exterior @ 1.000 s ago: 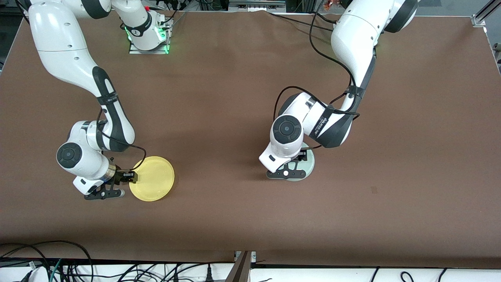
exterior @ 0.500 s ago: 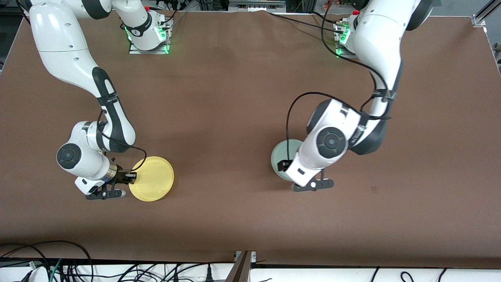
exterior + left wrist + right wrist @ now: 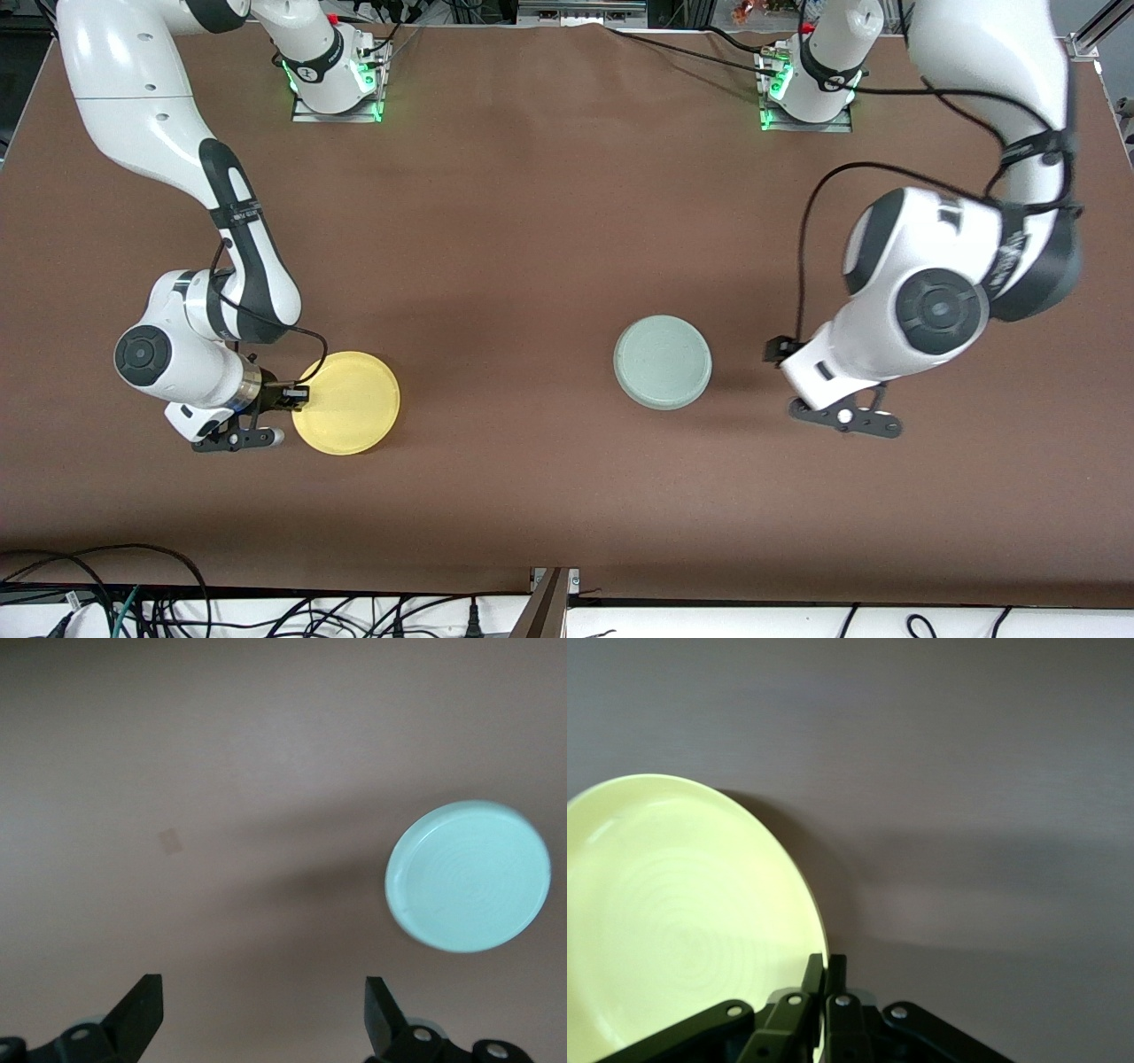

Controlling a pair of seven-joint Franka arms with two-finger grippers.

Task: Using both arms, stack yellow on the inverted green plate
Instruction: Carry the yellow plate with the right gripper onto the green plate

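While the brown table (image 3: 532,221) lies under even light, with cables along the lower edge of the front view, the right gripper (image 3: 282,400) at lower left is clamped on the rim of the yellow plate (image 3: 347,403). At centre right the green plate (image 3: 663,361) rests upside down, untouched. At far right the left gripper (image 3: 261,1014) hangs with fingers spread wide and empty; half a second ago it stood over the green plate.

A brown worktop (image 3: 532,221) fills the scene, with a small dark mark (image 3: 847,430) on it toward the left arm's end and black cables (image 3: 133,594) along the edge nearest the front camera.
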